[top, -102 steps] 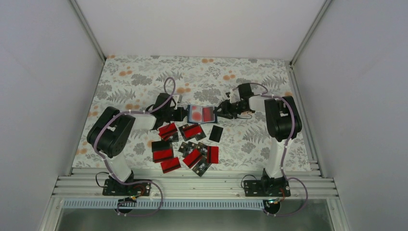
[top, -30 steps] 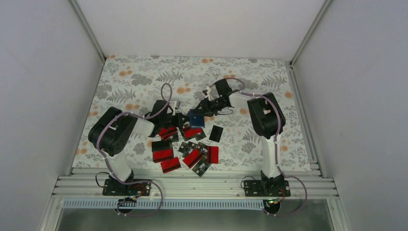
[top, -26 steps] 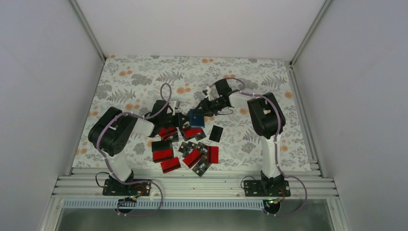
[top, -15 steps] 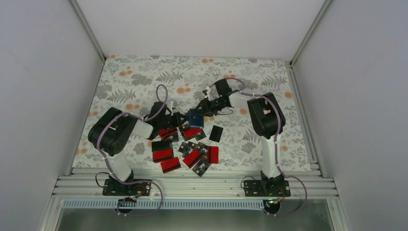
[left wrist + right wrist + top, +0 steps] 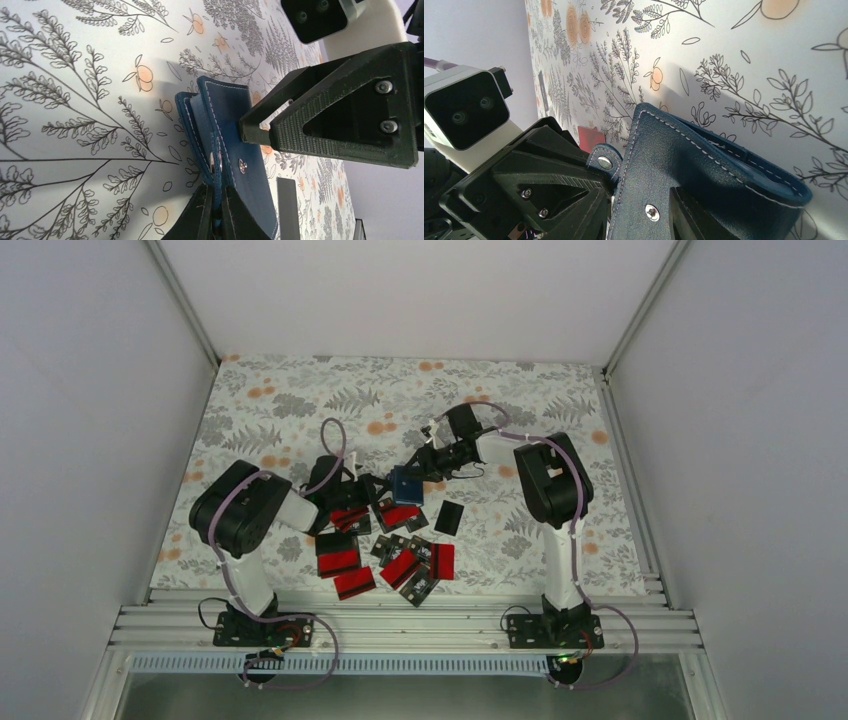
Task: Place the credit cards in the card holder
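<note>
The navy card holder (image 5: 407,483) is folded, lying flat between my two grippers. My left gripper (image 5: 377,488) is shut on its snap strap, seen in the left wrist view (image 5: 215,212) below the holder (image 5: 235,125). My right gripper (image 5: 424,471) has its jaws apart, and one fingertip (image 5: 246,131) presses on the holder's outer face (image 5: 704,170). Several red and black credit cards (image 5: 338,558) lie in front of the holder. A plain black card (image 5: 449,517) lies to their right and shows in the left wrist view (image 5: 287,205).
The floral tablecloth (image 5: 290,400) covers the table, with white walls on three sides. The card pile (image 5: 408,565) fills the near middle, just under the left forearm. A red card (image 5: 591,137) shows behind the holder in the right wrist view.
The holder, earlier held open flat with cards showing inside, is now folded shut. My right gripper swung left over it. In the last second, only small shifts of the left arm.
</note>
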Controlling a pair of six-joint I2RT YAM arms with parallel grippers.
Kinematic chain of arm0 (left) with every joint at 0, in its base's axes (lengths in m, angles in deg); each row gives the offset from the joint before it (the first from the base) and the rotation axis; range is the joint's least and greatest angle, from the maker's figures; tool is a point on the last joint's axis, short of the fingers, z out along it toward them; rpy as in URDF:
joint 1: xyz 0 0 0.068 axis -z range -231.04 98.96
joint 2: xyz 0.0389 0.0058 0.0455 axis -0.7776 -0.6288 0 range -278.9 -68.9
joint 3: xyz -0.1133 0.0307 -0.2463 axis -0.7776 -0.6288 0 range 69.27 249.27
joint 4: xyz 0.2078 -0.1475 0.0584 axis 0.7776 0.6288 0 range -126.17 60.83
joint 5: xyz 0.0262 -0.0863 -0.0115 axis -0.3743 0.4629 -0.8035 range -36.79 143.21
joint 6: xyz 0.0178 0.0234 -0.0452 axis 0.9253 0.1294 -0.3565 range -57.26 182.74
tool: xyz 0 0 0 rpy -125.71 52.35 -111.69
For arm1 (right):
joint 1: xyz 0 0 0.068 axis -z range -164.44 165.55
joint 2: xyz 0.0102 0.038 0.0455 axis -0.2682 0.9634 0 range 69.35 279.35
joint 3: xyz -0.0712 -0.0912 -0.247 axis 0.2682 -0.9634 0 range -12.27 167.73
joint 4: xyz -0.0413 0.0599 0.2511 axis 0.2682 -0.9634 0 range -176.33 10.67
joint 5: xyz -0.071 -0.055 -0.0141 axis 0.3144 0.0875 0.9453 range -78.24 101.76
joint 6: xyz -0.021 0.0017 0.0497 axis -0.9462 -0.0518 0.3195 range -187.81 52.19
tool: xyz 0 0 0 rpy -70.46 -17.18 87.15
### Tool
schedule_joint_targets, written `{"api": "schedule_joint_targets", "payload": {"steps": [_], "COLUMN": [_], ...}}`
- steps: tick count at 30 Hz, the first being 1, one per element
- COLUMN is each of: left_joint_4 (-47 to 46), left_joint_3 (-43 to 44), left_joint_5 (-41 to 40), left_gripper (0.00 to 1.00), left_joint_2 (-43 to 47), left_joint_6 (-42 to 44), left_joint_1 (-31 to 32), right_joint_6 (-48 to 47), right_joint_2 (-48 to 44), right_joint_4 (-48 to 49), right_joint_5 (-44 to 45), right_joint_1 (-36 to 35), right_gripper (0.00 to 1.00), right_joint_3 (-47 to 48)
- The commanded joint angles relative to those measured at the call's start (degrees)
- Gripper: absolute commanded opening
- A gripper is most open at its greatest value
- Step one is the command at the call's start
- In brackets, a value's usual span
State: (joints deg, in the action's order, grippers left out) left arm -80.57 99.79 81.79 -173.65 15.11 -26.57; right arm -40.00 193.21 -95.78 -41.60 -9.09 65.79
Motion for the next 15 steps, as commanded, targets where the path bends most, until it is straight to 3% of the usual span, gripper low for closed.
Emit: {"api": "schedule_joint_targets", "payload": {"steps": [1,10,15], "left_joint_4": [-10.17,-7.46,-7.14], "left_joint_3": [0.55,3.98,2.39], "left_joint_5": [3.47,10.25,8.46], "left_gripper": [0.05,0.08,0.09], "left_joint_2": [-0.64,-3.16,-1.76], "left_joint_6": [2.33,9.38,11.33], "left_joint_1": [-0.74,-0.68,-0.67], "right_joint_6": [-0.79,-1.0,-1.27], "right_joint_2": [2.4,2.5,2.55], "right_joint_4": [-4.0,-4.64,-5.17], "right_joint_5": [6.42,6.26,6.41], "right_joint_1": [0.14,0.12,0.12], "right_gripper": [0.33,0.33,0.34], "right_joint_3": [-0.9,0.05,0.67]}}
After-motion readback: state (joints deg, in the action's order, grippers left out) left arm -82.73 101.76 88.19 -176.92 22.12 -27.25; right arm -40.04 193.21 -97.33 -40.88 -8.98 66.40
